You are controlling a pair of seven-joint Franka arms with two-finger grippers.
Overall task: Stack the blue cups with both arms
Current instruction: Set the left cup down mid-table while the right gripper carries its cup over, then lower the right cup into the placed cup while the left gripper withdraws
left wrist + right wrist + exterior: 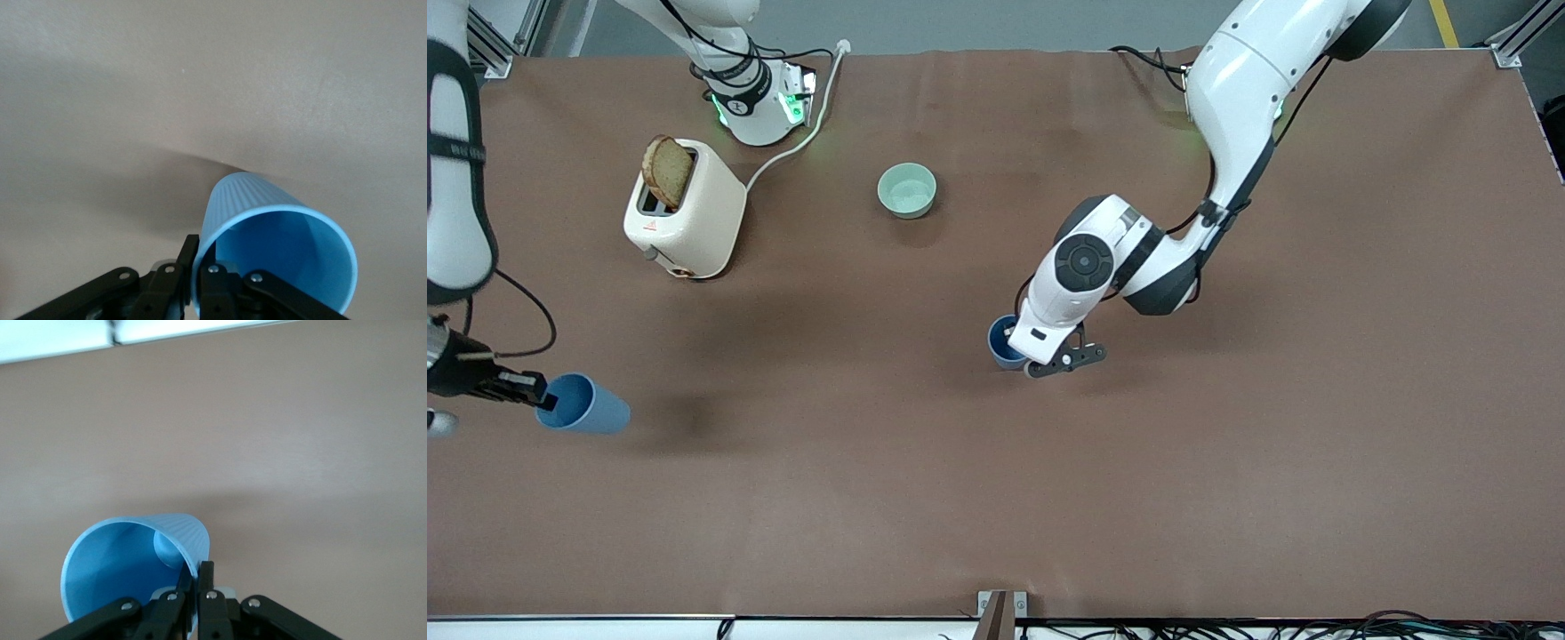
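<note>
Two blue cups are in view, each held by its rim. My left gripper (1024,356) is shut on the rim of one blue cup (1001,342), which sits upright under the hand near the table's middle. In the left wrist view the gripper (198,257) has one finger inside the cup (280,233) and one outside. My right gripper (543,397) is shut on the rim of the other blue cup (587,404), holding it roughly upright above the table at the right arm's end. It also shows in the right wrist view (127,567), pinched by that gripper (199,577).
A cream toaster (685,213) with a bread slice (667,171) in its slot stands near the right arm's base, its white cable running to the base. A mint-green bowl (907,189) sits farther from the front camera than the left gripper's cup.
</note>
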